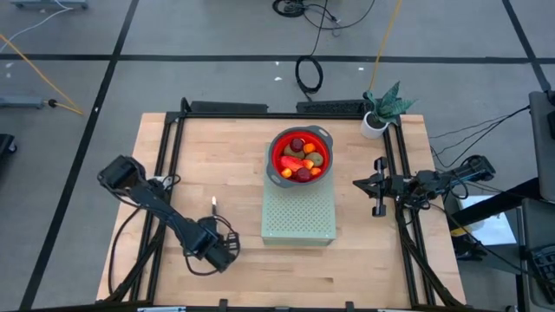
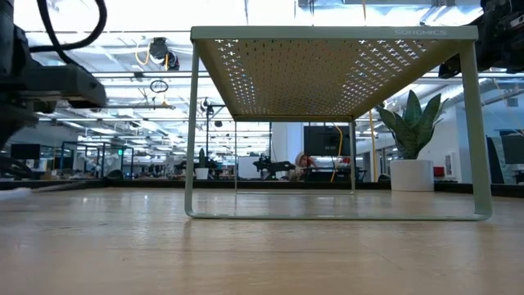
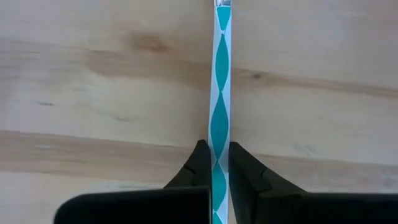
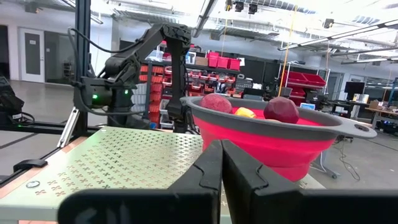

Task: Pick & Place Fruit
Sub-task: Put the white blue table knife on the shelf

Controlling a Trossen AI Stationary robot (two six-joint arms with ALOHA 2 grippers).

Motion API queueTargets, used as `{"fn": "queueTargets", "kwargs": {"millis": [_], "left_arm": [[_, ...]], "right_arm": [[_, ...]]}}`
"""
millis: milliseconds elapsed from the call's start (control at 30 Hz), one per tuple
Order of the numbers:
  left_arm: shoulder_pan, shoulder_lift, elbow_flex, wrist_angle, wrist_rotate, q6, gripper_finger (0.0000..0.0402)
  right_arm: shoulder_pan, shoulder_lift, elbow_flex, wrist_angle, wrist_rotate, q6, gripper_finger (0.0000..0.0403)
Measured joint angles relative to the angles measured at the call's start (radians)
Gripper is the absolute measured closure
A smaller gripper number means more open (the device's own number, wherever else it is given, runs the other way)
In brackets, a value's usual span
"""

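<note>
My left tool (image 3: 215, 163) is nearest the lens: fingers (image 3: 198, 167) pinched narrow on the knife (image 3: 219, 112), its handle patterned teal and white, held just above the wooden tabletop (image 1: 225, 165). From above, the left tool (image 1: 218, 249) sits low at the tabletop's front left, the knife's tip (image 1: 213, 204) poking out beyond it toward the back.

The fruit (image 1: 302, 159) is all in the red bowl (image 1: 300, 156): a long red-orange piece in the middle, dark red balls, brown-green ovals, small orange bits round the edge. The bowl, grey-rimmed, stands on the back part of a pale green perforated stand (image 1: 299, 212) at centre.

A potted plant (image 1: 381, 113) is at the back right corner.

My right tool (image 1: 362, 183) waits at the right of the stand, fingers pressed fully together, holding nothing. Through its wrist camera the bowl (image 4: 280, 146) is just ahead, two dark red balls (image 4: 280, 109) showing above the rim.
</note>
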Motion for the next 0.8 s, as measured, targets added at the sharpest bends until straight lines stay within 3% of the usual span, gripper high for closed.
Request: {"fn": "queueTargets", "kwargs": {"millis": [233, 467, 600, 800], "left_arm": [[0.0, -0.018, 0.001, -0.032, 0.007, 0.0, 0.0371], [0.0, -0.018, 0.003, -0.035, 0.006, 0.022, 0.0391], [0.0, -0.019, 0.004, -0.037, 0.002, 0.035, 0.0377], [-0.005, -0.065, 0.01, -0.042, -0.091, 0.102, 0.0374]], "right_arm": [[0.0, 0.0, 0.0, 0.0, 0.0, 0.0, 0.0403], [0.0, 0.0, 0.0, 0.0, 0.0, 0.0, 0.0403], [0.0, 0.0, 0.0, 0.0, 0.0, 0.0, 0.0403], [0.0, 0.0, 0.0, 0.0, 0.0, 0.0, 0.0403]]}}
